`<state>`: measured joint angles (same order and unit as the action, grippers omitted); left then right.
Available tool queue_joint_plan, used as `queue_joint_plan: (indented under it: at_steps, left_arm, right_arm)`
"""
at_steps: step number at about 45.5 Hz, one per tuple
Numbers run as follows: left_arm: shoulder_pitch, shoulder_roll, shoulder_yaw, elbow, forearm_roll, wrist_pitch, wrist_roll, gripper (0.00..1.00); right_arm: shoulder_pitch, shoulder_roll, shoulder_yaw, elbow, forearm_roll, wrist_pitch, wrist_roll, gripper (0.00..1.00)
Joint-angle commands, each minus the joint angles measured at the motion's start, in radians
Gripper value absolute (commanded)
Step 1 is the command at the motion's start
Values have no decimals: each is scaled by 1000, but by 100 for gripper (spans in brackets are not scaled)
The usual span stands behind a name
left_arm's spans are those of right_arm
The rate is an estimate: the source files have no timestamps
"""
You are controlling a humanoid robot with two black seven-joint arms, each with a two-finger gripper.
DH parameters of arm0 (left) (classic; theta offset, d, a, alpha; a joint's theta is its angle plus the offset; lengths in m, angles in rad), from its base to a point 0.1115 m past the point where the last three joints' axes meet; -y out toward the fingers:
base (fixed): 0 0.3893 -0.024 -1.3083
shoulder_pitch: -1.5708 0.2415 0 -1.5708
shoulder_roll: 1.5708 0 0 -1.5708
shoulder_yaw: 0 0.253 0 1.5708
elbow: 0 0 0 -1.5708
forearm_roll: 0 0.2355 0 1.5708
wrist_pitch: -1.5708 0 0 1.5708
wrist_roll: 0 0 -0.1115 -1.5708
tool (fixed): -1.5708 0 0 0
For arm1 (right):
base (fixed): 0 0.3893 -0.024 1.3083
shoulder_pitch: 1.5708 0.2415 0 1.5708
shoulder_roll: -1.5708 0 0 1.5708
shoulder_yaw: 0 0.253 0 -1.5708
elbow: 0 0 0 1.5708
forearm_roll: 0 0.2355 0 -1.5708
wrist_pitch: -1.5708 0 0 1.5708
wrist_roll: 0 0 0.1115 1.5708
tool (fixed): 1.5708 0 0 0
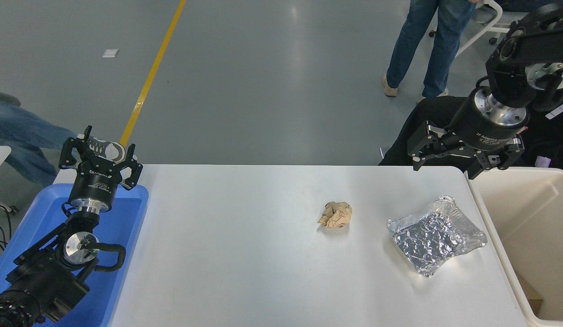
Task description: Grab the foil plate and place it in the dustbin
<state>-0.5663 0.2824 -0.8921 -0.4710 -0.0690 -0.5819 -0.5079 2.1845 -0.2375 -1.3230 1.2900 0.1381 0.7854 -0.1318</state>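
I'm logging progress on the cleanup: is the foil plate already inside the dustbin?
No, the foil plate lies on the white table beside the dustbin, with the right gripper open above and not touching it.

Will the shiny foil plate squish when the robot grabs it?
Probably yes. The foil plate is already crinkled with a bent rim, so it looks thin and likely to dent under the fingers. It also looks light, and on the smooth white table it may slide if nudged.
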Motion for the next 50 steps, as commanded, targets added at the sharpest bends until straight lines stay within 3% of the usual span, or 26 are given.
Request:
queue_joint_plan:
  at_steps: [1, 50]
  left_arm:
    - [0, 1, 5, 0, 2, -1, 2, 99]
    - [-1, 1, 5, 0, 0, 1, 2, 99]
  right_arm:
    - [-12, 0, 4, 0, 0, 0, -2, 100]
    - [0, -26, 42, -1, 2, 0, 0, 100]
